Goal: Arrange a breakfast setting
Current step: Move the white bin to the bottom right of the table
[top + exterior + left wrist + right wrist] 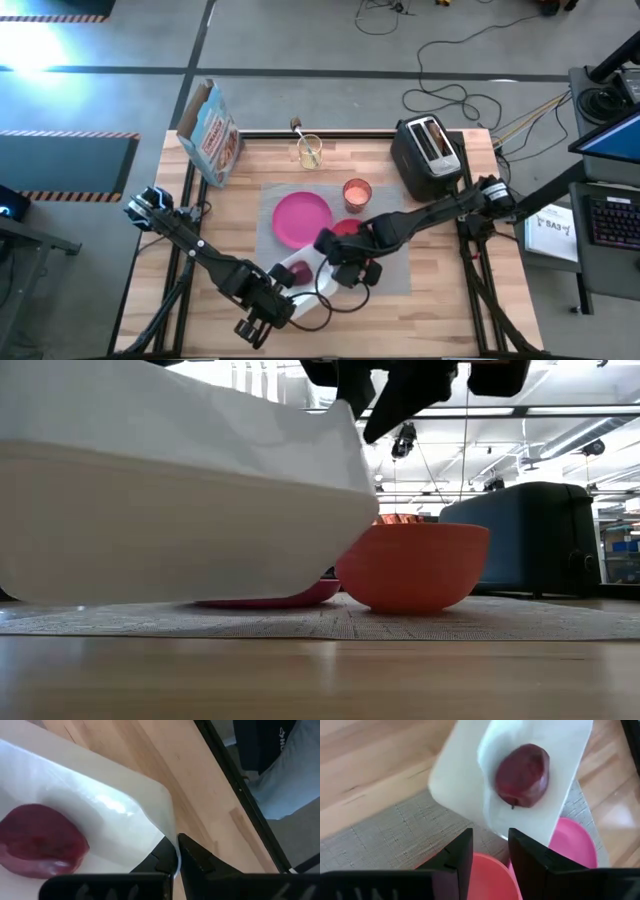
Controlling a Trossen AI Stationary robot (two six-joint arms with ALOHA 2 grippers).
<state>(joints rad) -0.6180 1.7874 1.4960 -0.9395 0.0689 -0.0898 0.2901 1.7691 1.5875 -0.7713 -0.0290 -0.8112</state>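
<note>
My left gripper is shut on the white tray near the table's front edge; the tray also shows in the high view. A small dark-red fruit lies in the tray. My right gripper is open and empty. It hangs above the red-orange bowl, which stands on the grey woven placemat, and it faces the fruit. The pink plate lies on the placemat, partly hidden behind the tray. The orange-tinted cup stands at the placemat's far edge. My left gripper pinches the tray's rim at a corner, one finger inside the tray and one outside. The fingers come from the table's near left side. The tray's far end reaches over the placemat; whether the tray is lifted clear, I cannot tell.
The black toaster with toast in its slots stands at the back right. A cereal box stands at the back left, and a clear glass at the back middle. Bare wood lies to the placemat's left and right.
</note>
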